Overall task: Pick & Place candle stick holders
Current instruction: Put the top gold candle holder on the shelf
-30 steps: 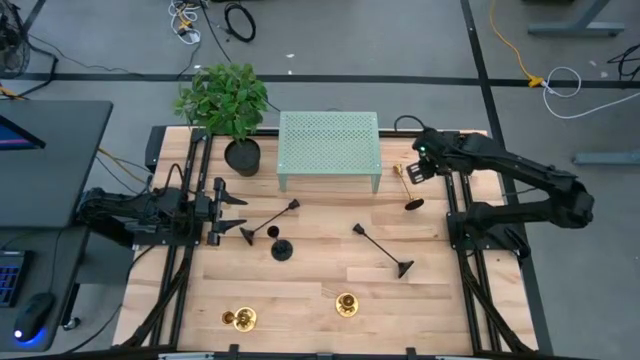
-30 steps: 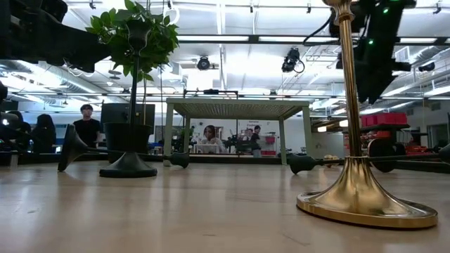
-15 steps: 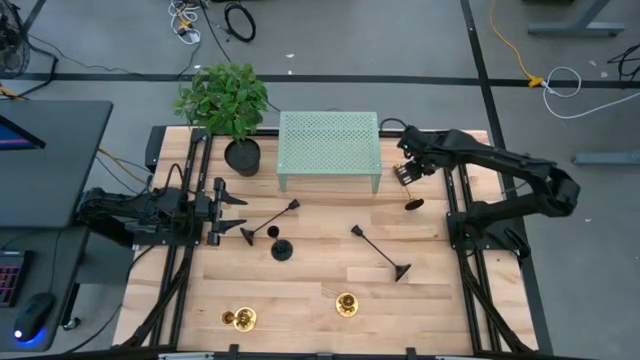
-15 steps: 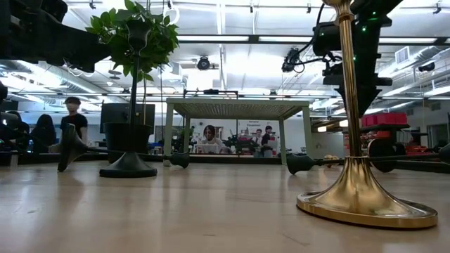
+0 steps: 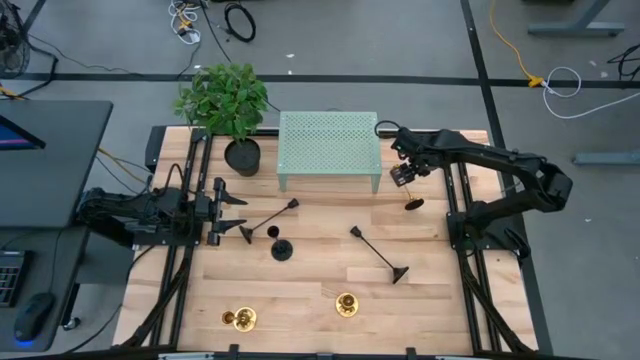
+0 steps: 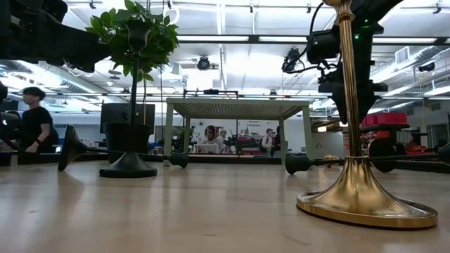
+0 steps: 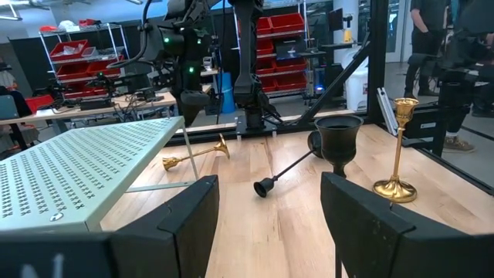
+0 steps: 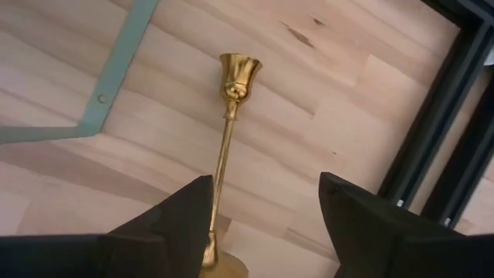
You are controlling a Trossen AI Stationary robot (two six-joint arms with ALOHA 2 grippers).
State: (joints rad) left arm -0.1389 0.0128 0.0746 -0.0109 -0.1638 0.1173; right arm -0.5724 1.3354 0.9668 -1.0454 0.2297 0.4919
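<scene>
- While poised over the lying gold holder (image 8: 225, 147) beside the green rack (image 5: 328, 147), right gripper (image 5: 402, 176) fingers spread wide.
- Next: descend, close on stem.
- Left gripper (image 5: 228, 210) parked, fingers apart.

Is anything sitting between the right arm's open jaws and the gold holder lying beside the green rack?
Nothing visible. The right gripper looks straight down at the lying gold holder with only bare table between. The green rack sits just beside it, its frame edge close to the holder's stem.

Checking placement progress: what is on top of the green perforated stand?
Nothing shows on the green perforated stand; its top is bare. The right gripper hangs beside it over a lying gold candle stick holder.
</scene>
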